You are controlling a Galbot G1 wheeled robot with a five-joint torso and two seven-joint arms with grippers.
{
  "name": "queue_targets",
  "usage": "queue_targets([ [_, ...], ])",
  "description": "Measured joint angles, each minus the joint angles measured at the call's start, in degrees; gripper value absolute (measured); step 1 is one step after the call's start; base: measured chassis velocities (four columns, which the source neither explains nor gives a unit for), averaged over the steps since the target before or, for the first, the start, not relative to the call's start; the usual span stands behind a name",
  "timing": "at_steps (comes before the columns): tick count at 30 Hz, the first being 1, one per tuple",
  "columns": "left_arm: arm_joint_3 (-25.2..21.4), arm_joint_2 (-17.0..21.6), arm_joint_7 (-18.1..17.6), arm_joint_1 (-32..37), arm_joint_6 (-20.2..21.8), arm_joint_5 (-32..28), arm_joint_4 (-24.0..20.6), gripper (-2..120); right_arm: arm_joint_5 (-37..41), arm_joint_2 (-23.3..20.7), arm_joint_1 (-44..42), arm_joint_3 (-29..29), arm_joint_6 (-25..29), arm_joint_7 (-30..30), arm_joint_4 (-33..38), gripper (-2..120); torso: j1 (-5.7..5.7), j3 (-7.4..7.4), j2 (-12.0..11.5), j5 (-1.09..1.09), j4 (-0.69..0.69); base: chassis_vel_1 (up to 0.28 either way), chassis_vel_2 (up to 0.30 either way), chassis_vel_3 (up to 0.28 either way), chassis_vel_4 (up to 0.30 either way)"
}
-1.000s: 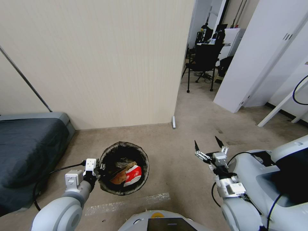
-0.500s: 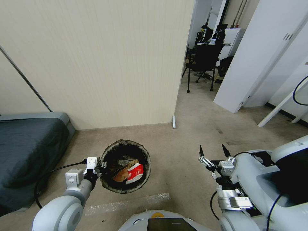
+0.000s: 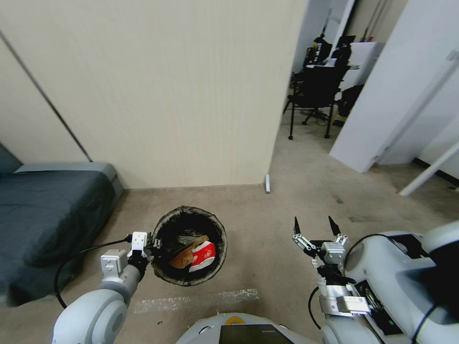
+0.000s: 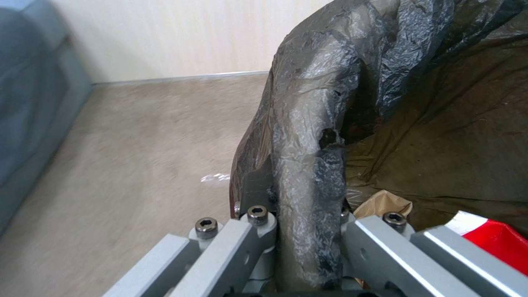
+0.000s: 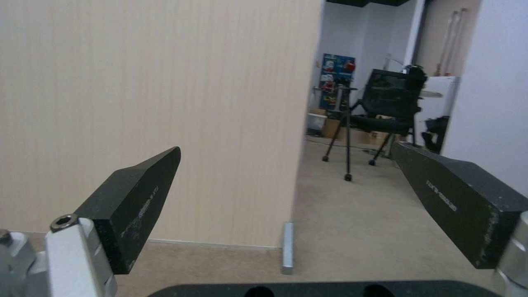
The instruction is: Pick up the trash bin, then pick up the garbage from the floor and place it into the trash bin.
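Beige carpet floor (image 3: 267,239) with a cream panel wall (image 3: 158,91) ahead; grey-blue couch (image 3: 48,215) off to my left, doorway to an office with a black chair (image 3: 318,91) to the right.

Left gripper (image 3: 154,246) is clamped on the near-left rim of the trash bin (image 3: 191,217), holding it in front of me. On the left wrist cam the fingers (image 4: 258,194) straddle the rim, one outside and one inside, pinching the dark bag liner (image 4: 313,136) folded over it. From the head cam I can't tell whether the bin is off the carpet or resting on it.

Inside the bin I see a red-and-white carton (image 3: 201,255) and crumpled brown paper (image 3: 179,260) beside it, touching. Both sit low against the near side of the liner. Wrist cam catches a corner of the carton (image 4: 495,237) and a scrap of the paper (image 4: 382,204) just past the inner finger.

Right gripper (image 3: 313,229) sits to the right of the bin, well apart from it, at about the same height in the head view. Jaws wide apart, nothing between them; the two black fingertips (image 5: 137,198) point toward the wall and doorway. A small grey door stop (image 5: 286,247) stands on the floor at the wall's end.
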Motion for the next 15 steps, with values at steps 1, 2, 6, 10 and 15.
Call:
queue_targets([
  [1, 0.06, 0.05, 0.00, 0.09, 0.00, -0.02, 0.00, 2, -0.16, 0.17, 0.03, -0.20, 0.06, 0.01, -0.06, 100, 0.00, 0.00, 0.00, 0.00, 0.00, 0.096, 0.107, 0.097, 0.093],
  [2, 0.08, 0.09, 0.00, 0.13, 0.01, -0.02, 0.00, 2, -0.23, 0.26, 0.05, -0.33, 0.07, 0.01, -0.10, 100, 0.00, 0.00, 0.00, 0.00, 0.00, 0.120, 0.107, 0.097, 0.108],
  [6, 0.12, 0.26, -0.01, 0.24, 0.01, -0.04, 0.00, 2, -0.29, 0.47, 0.12, -0.65, 0.07, 0.02, -0.20, 100, 0.00, 0.00, 0.00, 0.00, 0.00, 0.115, 0.112, 0.114, 0.114],
  [10, 0.13, 0.81, -0.02, 0.32, 0.02, -0.12, 0.00, 2, -0.55, 0.98, 0.35, -1.28, 0.07, 0.05, -0.39, 100, 0.00, 0.00, 0.00, 0.00, 0.00, 0.136, 0.126, 0.120, 0.119],
  [15, 0.06, 0.95, -0.05, 0.34, 0.02, -0.21, 0.00, 2, -0.92, 0.89, 0.40, -1.66, 0.06, 0.10, -0.84, 100, 0.00, 0.00, 0.00, 0.00, 0.01, 0.126, 0.118, 0.127, 0.133],
])
